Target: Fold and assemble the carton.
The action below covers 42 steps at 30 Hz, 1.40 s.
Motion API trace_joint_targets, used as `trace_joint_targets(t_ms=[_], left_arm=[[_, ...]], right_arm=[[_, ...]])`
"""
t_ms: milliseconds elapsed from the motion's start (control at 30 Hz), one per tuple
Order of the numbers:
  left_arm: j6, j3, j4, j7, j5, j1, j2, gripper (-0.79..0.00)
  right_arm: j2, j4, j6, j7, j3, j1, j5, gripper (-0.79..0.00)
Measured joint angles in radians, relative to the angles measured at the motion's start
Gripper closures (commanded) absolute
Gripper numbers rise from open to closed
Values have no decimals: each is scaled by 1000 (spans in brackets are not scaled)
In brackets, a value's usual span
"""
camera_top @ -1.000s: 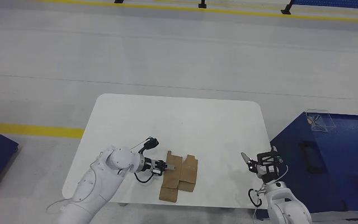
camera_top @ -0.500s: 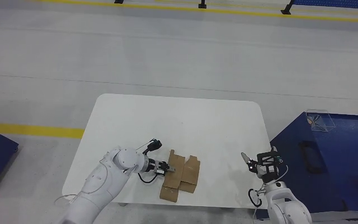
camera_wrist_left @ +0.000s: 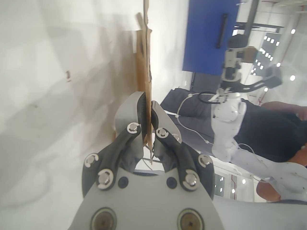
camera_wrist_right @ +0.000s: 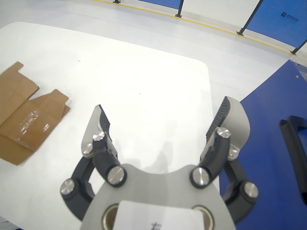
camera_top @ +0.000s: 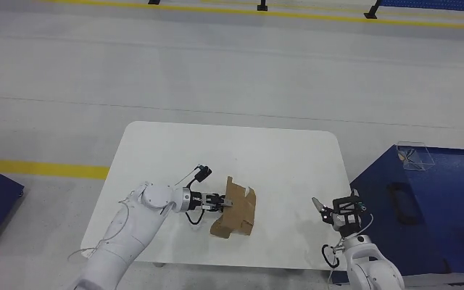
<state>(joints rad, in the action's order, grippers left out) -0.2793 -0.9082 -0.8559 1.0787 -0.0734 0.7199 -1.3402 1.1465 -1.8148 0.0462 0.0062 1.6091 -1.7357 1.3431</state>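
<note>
Now, carton (camera_top: 233,208): a flattened brown cardboard blank near the desk's front edge, about midway along it. It stands tilted, its left side raised off the surface and its right side resting on the desk (camera_top: 290,152). The right wrist view shows its notched flaps and patches of clear tape (camera_wrist_right: 26,120); the left wrist view shows it edge-on (camera_wrist_left: 145,72).
Carton, change: a second ago it lay flat on the desk; since then the left side has come up and the whole piece sits slightly farther right.
Left gripper (camera_top: 217,204): clamped on the carton's raised left edge, with the cardboard pinched between both pads (camera_wrist_left: 146,101).
Left gripper, change: it was already at that edge a second ago, low over the desk; it has lifted and moved a little to the right, taking the edge with it.
Right gripper (camera_top: 336,206): hangs near the desk's right edge, fingers spread wide with nothing between them (camera_wrist_right: 163,111), well apart from the carton.
Right gripper, change: same place and same spread as before.
Blue cabinet (camera_top: 413,210): stands just beyond the desk's right edge, beside the right gripper.
</note>
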Motion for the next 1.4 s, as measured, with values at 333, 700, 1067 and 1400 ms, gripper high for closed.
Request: trace_joint_targets(t_ms=[333, 700, 1067, 1400], left_arm=[[69, -146, -430, -27, 39, 222, 72, 0], [92, -232, -692, -12, 18, 390, 111, 0], [112, -241, -716, 5, -49, 391, 120, 0], [98, -261, -746, -15, -59, 414, 132, 0]], right_arm=[[-26, 82, 512, 505, 83, 102, -857, -785], [-33, 493, 574, 1204, -181, 465, -1662, -785], [-83, 460, 556, 1212, -330, 509, -1809, 0], [-129, 513, 574, 1194, -386, 535, -1880, 0]])
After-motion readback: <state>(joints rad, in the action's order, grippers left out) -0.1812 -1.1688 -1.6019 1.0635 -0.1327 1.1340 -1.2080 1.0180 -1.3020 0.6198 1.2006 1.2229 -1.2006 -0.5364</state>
